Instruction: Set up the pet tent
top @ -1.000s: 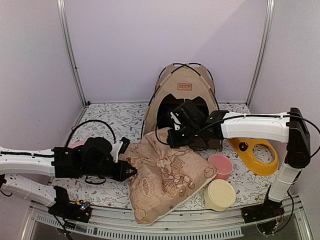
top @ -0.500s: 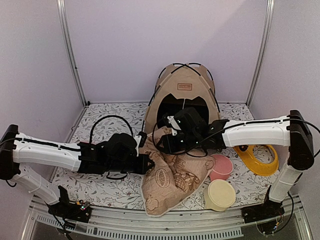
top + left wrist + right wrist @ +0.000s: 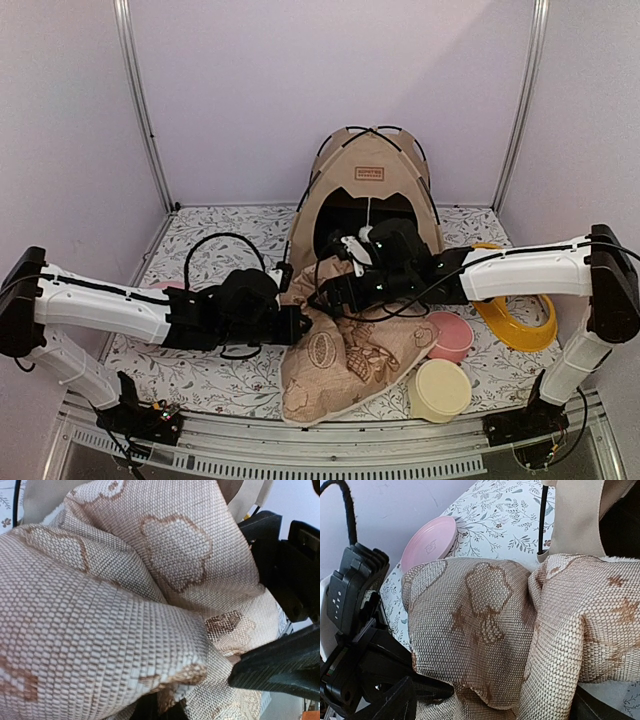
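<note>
Pet tent (image 3: 368, 195) stands upright beyond both sets of fingers. Its poles are arched, the label patch faces the overhead camera, and the dark doorway (image 3: 345, 225) sits directly behind the right fingers. The tent looks assembled (a thin pale string hangs in the doorway).

Cushion (image 3: 345, 365) lies bunched just in front of the doorway. Its far end is heaped against the tent's threshold and its near end sags toward the bench edge.

Left fingers (image 3: 297, 323): together, clamped on the cushion's left edge; their wrist view is filled with gathered weave. Right fingers (image 3: 333, 297): apart, straddling the cushion's upper fold with nothing pinched.

Step in hand, as I judge it: feeding the cushion into the tent as bedding. To do it well:
- The right fingers should take a hold on the fold nearest them and push it low and level toward the doorway.
- The left fingers should lift their edge enough to clear the threshold.
- Both should keep off the thin black pole (image 3: 540, 517) just beyond the right fingers, since a snag could tip the tent.
- The cushion is soft and will likely fold rather than slide, so short pushes suit it.

Right of the right fingers, and well apart from them, on the floral bench (image 3: 220, 240): pink bowl (image 3: 445, 333), cream tub (image 3: 440, 388), yellow ring-shaped piece (image 3: 518, 318). A pink plate (image 3: 429, 542) lies on the left fingers' outer side.
</note>
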Controlling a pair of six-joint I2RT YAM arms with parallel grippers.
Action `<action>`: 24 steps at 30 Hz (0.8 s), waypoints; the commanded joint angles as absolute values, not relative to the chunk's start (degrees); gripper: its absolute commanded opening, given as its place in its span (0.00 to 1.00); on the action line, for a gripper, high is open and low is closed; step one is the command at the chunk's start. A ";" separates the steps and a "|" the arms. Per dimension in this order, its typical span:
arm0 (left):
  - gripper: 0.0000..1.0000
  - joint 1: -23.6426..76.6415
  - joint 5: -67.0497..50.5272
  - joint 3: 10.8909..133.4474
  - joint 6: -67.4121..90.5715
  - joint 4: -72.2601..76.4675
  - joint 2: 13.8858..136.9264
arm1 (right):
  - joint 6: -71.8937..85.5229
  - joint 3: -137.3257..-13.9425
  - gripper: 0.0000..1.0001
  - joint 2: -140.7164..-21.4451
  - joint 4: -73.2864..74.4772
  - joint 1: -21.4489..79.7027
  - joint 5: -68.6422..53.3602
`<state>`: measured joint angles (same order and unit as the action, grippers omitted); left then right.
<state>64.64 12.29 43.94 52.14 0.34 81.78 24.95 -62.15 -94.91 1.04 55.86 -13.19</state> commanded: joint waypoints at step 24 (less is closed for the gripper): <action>0.00 64.18 -1.56 47.60 43.21 17.70 88.40 | 23.86 -64.70 0.79 -99.14 7.08 58.27 -15.94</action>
<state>63.94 3.66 44.23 46.30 9.78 87.09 21.89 -63.44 -97.12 6.28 55.86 -11.88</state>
